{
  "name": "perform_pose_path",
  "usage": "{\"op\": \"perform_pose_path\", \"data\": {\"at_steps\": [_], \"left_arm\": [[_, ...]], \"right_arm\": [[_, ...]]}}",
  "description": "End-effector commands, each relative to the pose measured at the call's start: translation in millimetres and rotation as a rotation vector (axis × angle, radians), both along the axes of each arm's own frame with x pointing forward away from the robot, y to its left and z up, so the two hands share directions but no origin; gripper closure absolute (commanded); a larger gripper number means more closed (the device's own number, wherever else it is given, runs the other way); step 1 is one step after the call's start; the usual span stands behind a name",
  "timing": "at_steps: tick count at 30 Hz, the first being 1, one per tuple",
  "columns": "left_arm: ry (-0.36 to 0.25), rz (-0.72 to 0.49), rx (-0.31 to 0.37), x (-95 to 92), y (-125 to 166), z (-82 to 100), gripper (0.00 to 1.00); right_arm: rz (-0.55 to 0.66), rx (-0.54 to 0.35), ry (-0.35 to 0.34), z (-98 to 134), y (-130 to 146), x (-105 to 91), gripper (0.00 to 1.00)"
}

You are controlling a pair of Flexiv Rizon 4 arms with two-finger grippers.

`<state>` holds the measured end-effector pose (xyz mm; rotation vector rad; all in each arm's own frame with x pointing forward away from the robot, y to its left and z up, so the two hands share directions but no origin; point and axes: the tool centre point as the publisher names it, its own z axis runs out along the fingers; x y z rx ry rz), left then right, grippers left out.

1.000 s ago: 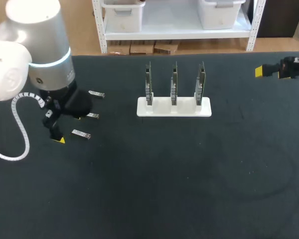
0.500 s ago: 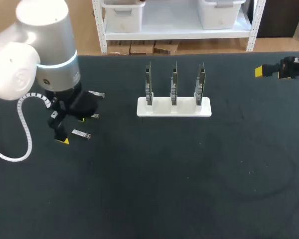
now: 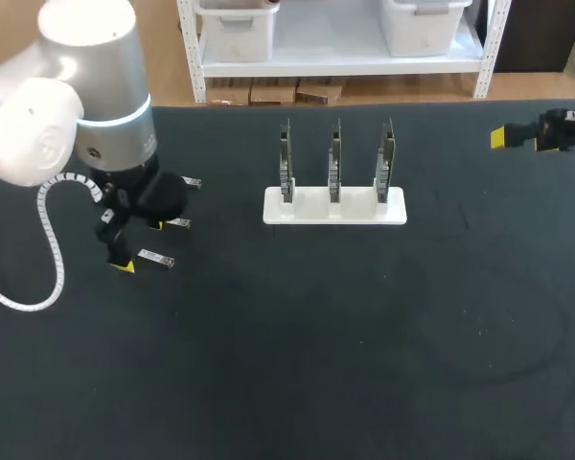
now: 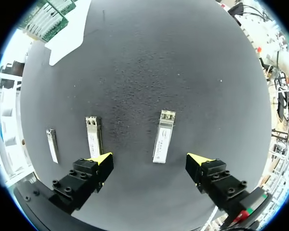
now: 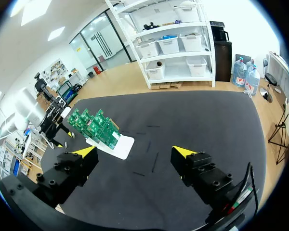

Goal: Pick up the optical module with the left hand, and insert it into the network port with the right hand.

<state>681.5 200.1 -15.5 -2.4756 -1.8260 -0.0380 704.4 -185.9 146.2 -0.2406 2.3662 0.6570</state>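
Three small silver optical modules lie on the black table at the left: one (image 3: 186,181) farthest back, one (image 3: 178,222) in the middle, one (image 3: 156,258) nearest. My left gripper (image 3: 141,247) hovers over them, open. In the left wrist view the gripper (image 4: 151,161) has one module (image 4: 164,136) just ahead of the gap between its fingers, untouched; a second module (image 4: 92,137) lies ahead of one finger and a third (image 4: 51,145) farther aside. The white rack (image 3: 334,206) holds three upright green boards with the ports. My right gripper (image 3: 517,136) (image 5: 135,153) hangs open and empty at the far right.
The rack (image 5: 103,131) with its boards stands mid-table toward the back, also in the left wrist view as a white base (image 4: 62,36). Black mat (image 3: 345,345) stretches wide in front of it and to the right.
My left arm has shifted right, bringing its open gripper closer over the nearest module. The right arm has not moved.
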Motion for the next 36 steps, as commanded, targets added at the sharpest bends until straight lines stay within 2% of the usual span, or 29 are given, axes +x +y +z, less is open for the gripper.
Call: {"op": "perform_pose_path", "data": {"at_steps": [1, 11, 22, 28, 30, 32, 36], "left_arm": [[0.02, 0.021, -0.008, 4.9, 3, -2.1, 0.0], [0.03, 0.043, -0.014, 3.2, 8, -6.7, 0.0], [0.049, 0.034, 0.013, -2.5, 0, -0.1, 0.0], [0.075, 0.052, -0.026, -10.7, 2, 6.7, 0.0], [0.103, 0.069, -0.043, -11.5, 2, 6.5, 0.0], [0.071, 0.067, -0.011, -11.6, 1, 6.0, 0.0], [0.076, 0.073, -0.01, -11.5, -1, 4.9, 0.0]], "right_arm": [[-0.002, -0.002, 0.001, 1, 0, -0.9, 0.0], [-0.002, -0.002, 0.001, 1, 0, -0.9, 0.0], [-0.002, -0.002, 0.001, 1, 0, -0.9, 0.0], [-0.002, -0.002, 0.001, 1, 0, -0.9, 0.0], [-0.002, -0.002, 0.001, 1, 0, -0.9, 0.0], [-0.002, -0.002, 0.001, 1, 0, -0.9, 0.0], [-0.002, -0.002, 0.001, 1, 0, -0.9, 0.0]]}}
